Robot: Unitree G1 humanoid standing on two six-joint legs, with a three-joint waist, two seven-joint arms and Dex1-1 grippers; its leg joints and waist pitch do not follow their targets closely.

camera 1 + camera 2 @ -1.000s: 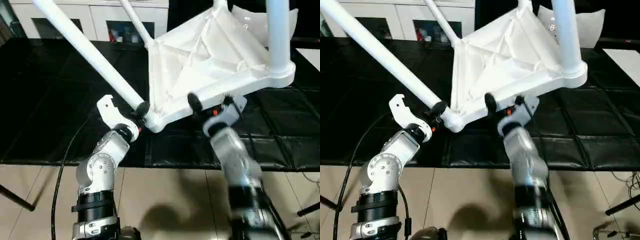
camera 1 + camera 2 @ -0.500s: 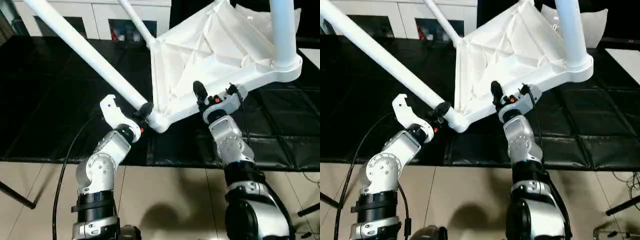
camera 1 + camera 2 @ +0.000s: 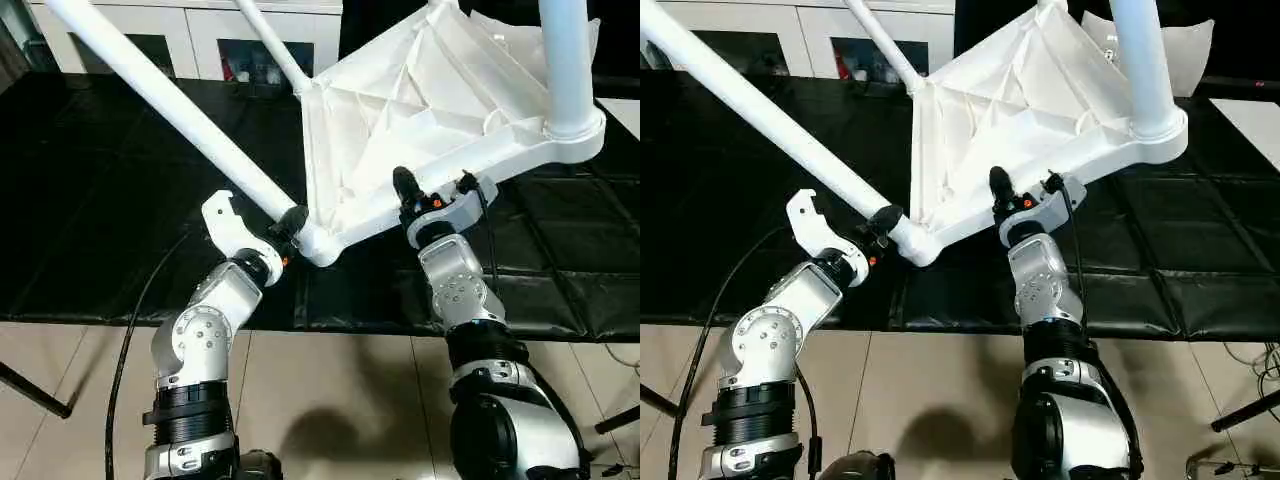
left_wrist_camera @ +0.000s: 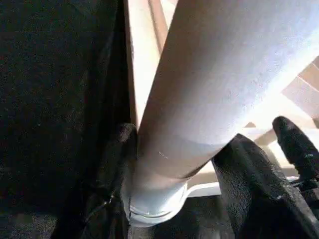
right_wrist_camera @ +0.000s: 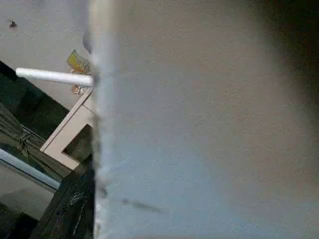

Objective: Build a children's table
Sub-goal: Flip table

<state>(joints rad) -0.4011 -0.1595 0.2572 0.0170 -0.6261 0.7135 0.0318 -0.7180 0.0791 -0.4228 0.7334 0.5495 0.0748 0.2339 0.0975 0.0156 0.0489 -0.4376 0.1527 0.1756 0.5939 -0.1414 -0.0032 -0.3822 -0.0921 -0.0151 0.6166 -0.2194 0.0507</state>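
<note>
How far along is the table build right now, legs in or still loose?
Done: three legs stand seated in the tabletop, one in the near right corner. In hand: the left gripper clamps the near left leg at its socket; the right gripper grips the tabletop's near edge. Left: the fourth corner is out of frame.

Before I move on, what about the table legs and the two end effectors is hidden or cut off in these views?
- Leg held by left end effector: far end cut off by the head views' top edge.
- Near-right leg: upper part cut off the same way.
- Right end effector: fingertip contact on the tabletop rim hidden by the rim; its wrist view is a blurred white surface.
- Fourth leg: cannot tell if fitted.
</note>
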